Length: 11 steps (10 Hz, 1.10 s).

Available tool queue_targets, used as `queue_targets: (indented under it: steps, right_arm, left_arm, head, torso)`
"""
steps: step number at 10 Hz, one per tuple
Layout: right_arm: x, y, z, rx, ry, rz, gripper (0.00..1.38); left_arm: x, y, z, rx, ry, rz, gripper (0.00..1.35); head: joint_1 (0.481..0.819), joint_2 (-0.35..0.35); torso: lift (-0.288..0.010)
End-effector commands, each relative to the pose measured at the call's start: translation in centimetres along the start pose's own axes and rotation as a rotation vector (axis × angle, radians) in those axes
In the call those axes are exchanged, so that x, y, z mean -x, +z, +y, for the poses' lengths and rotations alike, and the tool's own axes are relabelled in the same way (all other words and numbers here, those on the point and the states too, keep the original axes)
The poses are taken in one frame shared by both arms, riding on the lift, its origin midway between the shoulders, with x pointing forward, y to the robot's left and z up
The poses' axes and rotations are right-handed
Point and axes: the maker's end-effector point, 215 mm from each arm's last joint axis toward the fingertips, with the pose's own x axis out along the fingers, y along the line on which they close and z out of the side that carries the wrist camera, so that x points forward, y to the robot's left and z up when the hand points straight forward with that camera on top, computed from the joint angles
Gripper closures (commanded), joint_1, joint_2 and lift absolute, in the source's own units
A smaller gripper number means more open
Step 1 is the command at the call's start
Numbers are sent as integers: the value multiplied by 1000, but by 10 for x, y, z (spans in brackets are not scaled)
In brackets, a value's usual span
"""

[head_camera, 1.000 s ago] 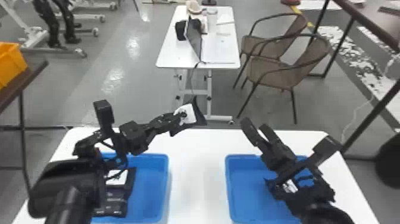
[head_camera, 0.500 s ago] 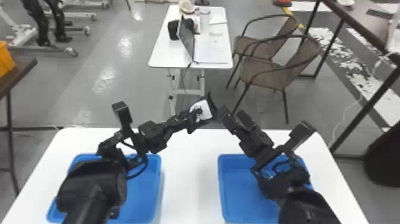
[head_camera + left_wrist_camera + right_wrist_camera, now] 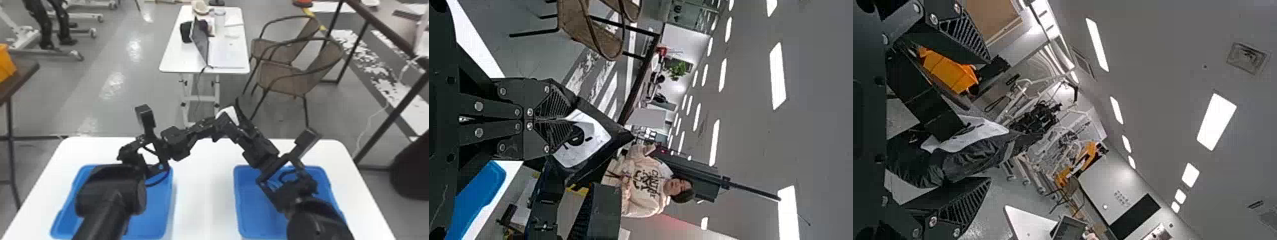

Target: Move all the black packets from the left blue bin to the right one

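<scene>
Above the table between the two bins, my left gripper (image 3: pixel 214 126) holds a black packet (image 3: pixel 240 110) with a white label; in the left wrist view that gripper (image 3: pixel 563 121) is shut on one end of the packet (image 3: pixel 601 167). My right gripper (image 3: pixel 235 123) is right beside it in the head view. Seen from the right wrist, the right gripper (image 3: pixel 989 120) has its fingers wide apart, with the black packet (image 3: pixel 970 162) and the left gripper's tip between them. The left arm partly covers the left blue bin (image 3: pixel 170 194); the right arm partly covers the right blue bin (image 3: pixel 237 201).
Both bins stand on a white table (image 3: pixel 204 191). Beyond it are a second white table (image 3: pixel 172 54) with a laptop and wicker chairs (image 3: pixel 284 76). A dark tabletop (image 3: pixel 24 76) with an orange bin (image 3: pixel 5 63) is at the far left.
My right gripper has swung left and met the left gripper at the packet. The head view has shifted slightly. The left gripper keeps its hold on the packet.
</scene>
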Motion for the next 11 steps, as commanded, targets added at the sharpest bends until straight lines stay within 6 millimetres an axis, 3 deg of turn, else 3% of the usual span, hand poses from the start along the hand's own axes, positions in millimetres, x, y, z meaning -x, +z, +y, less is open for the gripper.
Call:
queue_targets:
  steps: [1, 2, 3, 5, 8, 10, 11]
  right_arm:
    - [-6, 2, 2, 15, 7, 4, 565]
    - [-8, 3, 1, 27, 5, 5, 897]
    - [-9, 4, 2, 40, 6, 8, 932]
    - [-4, -1, -2, 37, -17, 13, 1297]
    - [3, -10, -6, 30, -44, 21, 1277]
    - [6, -5, -13, 18, -59, 1, 1277]
    - [10, -3, -21, 20, -75, -5, 1277]
  left_arm:
    - [-4, -2, -5, 11, -10, 0, 1211]
    - [-5, -3, -6, 13, -13, 3, 1211]
    - [-5, -4, -5, 15, -11, 3, 1211]
    - [-4, -2, -4, 21, -4, -6, 1211]
    - [-1, -2, 0, 47, 20, -28, 1162]
    - [1, -5, -1, 107, 51, -77, 529]
    - [4, -11, -1, 127, 57, -70, 292]
  head:
    - [695, -26]
    - [695, -27]
    - [695, -28]
    - [695, -28]
    - [695, -26]
    - [695, -25]
    - [695, -28]
  torso:
    - [0]
    - [0]
    - [0]
    - [0]
    - [0]
    - [0]
    - [0]
